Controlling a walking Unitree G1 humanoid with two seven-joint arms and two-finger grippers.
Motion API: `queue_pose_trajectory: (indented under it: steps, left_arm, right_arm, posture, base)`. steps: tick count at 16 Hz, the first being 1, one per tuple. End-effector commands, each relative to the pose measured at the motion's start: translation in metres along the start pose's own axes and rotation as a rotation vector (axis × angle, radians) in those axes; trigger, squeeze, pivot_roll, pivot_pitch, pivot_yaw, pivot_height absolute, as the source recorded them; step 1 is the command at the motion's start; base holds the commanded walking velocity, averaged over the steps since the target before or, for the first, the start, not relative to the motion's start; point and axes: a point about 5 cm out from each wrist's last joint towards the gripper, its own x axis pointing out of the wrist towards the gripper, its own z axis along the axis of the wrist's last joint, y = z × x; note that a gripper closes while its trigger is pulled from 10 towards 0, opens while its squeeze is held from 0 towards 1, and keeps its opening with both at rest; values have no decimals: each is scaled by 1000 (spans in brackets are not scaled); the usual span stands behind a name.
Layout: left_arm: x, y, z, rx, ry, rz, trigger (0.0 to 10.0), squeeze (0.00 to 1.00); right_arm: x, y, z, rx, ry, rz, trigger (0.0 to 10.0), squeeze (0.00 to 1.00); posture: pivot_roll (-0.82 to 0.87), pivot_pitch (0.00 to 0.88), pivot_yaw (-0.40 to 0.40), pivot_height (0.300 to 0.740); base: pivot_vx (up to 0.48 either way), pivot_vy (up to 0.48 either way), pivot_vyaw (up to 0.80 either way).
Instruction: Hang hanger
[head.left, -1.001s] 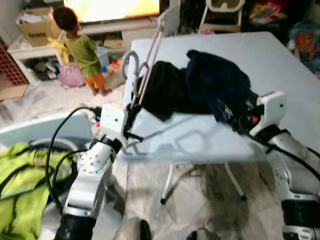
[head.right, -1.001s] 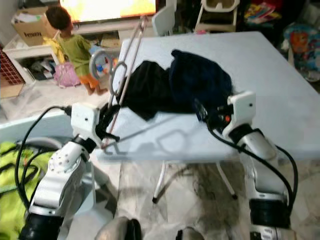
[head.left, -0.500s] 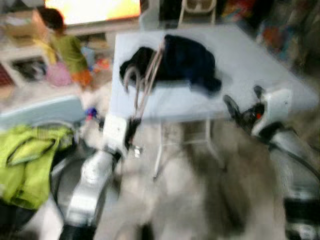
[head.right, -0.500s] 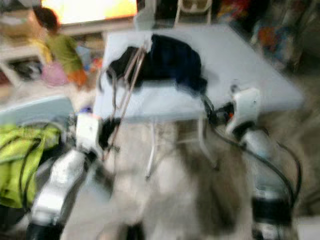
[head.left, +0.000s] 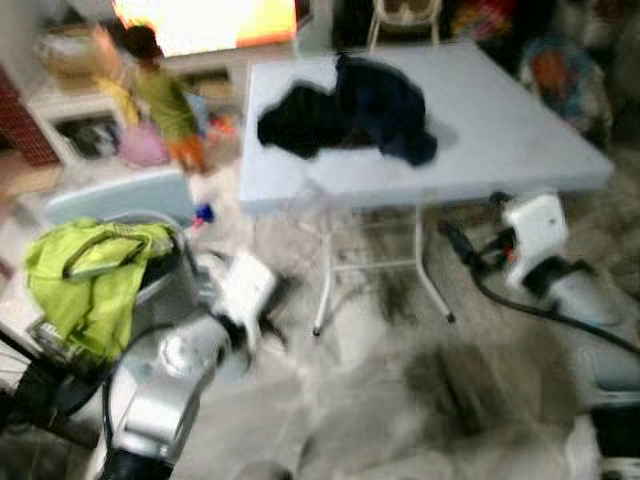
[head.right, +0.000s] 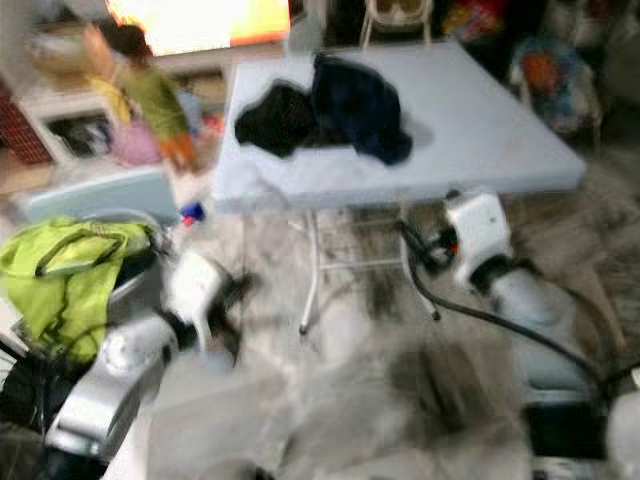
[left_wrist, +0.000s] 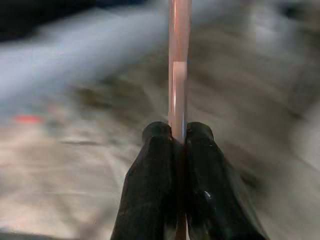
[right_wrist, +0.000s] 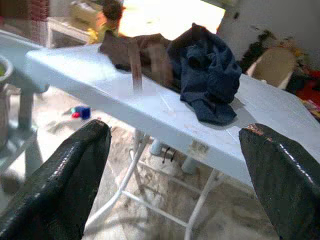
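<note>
Ahead of you stands a folding table (head.left: 520, 130), two heaps of clothing (head.left: 350, 100) lying side by side on its far left part. To your left sits a basket (head.left: 160, 290) with a garment (head.left: 90, 270) draped over it — beyond it, a person (head.left: 165, 100) stands near shelves (head.left: 70, 110).

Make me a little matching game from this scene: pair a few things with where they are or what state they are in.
Things:
1. left claw
2. right claw
3. dark clothes
4. green garment

Places or states:
A. heaped on the grey table
B. open, nothing in it
C. shut on a thin pink hanger rod
D. draped over a basket on the robot's left

Pairs: 1-C, 2-B, 3-A, 4-D
</note>
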Motion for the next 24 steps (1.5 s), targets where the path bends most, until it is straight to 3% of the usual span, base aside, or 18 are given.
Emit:
queue_pose_trajectory:
  steps: [1,3,4,5,6,7,12,13,14,18,20,24]
  left_arm:
    - [-10,-1,-1,16,43,-147,10000,0]
    - [-20,1,-12,16,137,-261,10000,0]
    - [-28,5,-15,13,184,-351,10000,0]
    - [-31,6,-15,-1,198,-396,10000,0]
    - [-33,4,-14,-3,204,-443,10000,0]
    - [-36,0,-13,-23,204,-512,10000,0]
    - [-40,-14,-16,-27,234,-645,10000,0]
    - [-39,-14,-17,-3,237,-645,10000,0]
    - [-38,-14,-17,-4,234,-647,10000,0]
    - [-36,-16,-17,14,239,-654,10000,0]
    - [-34,-18,-16,53,228,-653,10000,0]
    - [-24,-17,-9,127,193,-621,10000,0]
  right_arm:
    - [0,8,8,-45,-27,148,10000,0]
    - [-14,13,3,-97,33,340,10000,0]
    - [-33,18,-4,-130,139,562,10000,0]
    - [-46,17,-8,-123,212,687,10000,0]
    - [-50,16,-8,-111,232,714,10000,0]
    - [-58,13,-4,-101,272,817,10000,0]
    - [-42,16,9,-101,232,898,10000,0]
    - [-42,23,7,-89,249,968,4431,0]
    - [-41,25,3,-87,275,1005,0,0]
    - [-36,33,-11,-102,419,1074,0,0]
    - [-29,37,-10,-82,430,1086,0,0]
    - [-16,39,-13,-163,470,1075,0,0]
  posture:
    - [-4,0,48,740]
    - [-4,0,48,740]
    - [-17,0,55,740]
    - [-22,0,56,740]
    - [-22,0,56,740]
    - [-29,0,58,740]
    - [-33,0,66,740]
    - [-33,0,66,740]
    - [-33,0,66,740]
    - [-25,0,59,740]
    - [-26,0,55,740]
    - [-26,0,48,740]
  base:
    - [0,0,0]
    - [0,0,0]
    - [0,0,0]
    - [0,0,0]
    - [0,0,0]
    - [0,0,0]
    - [0,0,0]
    - [0,0,0]
    - [0,0,0]
    - [0,0,0]
    - [0,0,0]
    - [0,0,0]
